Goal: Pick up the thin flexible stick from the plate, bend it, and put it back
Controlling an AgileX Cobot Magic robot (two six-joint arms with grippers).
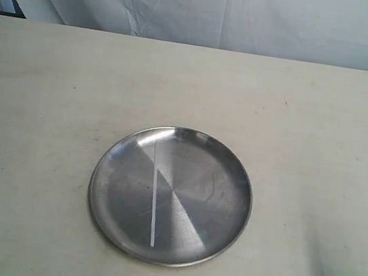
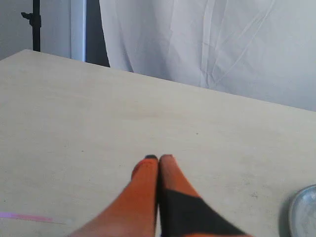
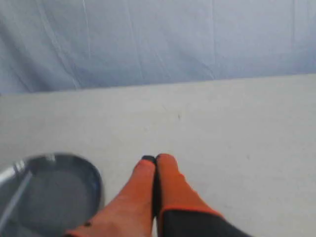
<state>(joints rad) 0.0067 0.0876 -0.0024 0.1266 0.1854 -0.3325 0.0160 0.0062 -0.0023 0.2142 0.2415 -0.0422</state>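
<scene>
The round silver plate (image 1: 210,245) lies on the pale table, near the front middle of the exterior view. On it rests the thin flexible stick (image 1: 154,199), a straight translucent white strip left of the plate's centre. Neither gripper shows in the exterior view. In the left wrist view my left gripper (image 2: 158,158) is shut, its orange fingers pressed together over bare table, with the plate's rim (image 2: 302,212) at the frame's edge. My right gripper (image 3: 155,158) is shut too, empty, beside the plate (image 3: 91,185), where the stick (image 3: 15,200) shows faintly.
A white cloth backdrop (image 1: 222,9) hangs behind the table's far edge. A dark stand (image 2: 35,24) rises beyond the table corner in the left wrist view. A faint pink line (image 2: 24,217) marks the table near the left gripper.
</scene>
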